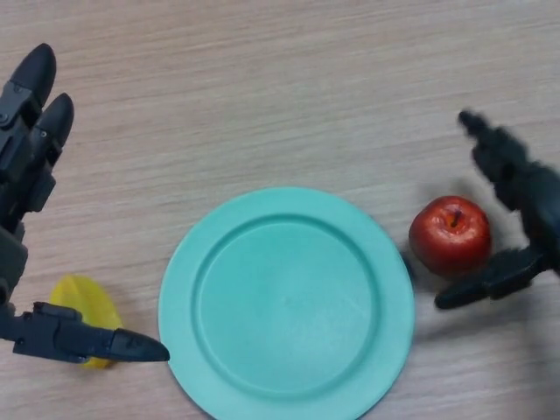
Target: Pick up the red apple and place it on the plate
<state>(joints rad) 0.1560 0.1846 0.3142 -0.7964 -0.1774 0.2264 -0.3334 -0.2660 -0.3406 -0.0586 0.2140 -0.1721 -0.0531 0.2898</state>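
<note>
A red apple (451, 234) stands upright on the wooden table, just right of a round teal plate (287, 304). My right hand (525, 206) is open beside the apple on its right, fingers stretched past the apple's far side and thumb reaching under its near side, not closed on it. At the view's left edge my left hand (26, 149) is open too, fingers straight and pointing away, thumb stretched toward the plate's left rim.
A small yellow object (83, 306) lies on the table left of the plate, partly covered by my left thumb. Bare wood-grain tabletop (280, 87) fills the far half of the view.
</note>
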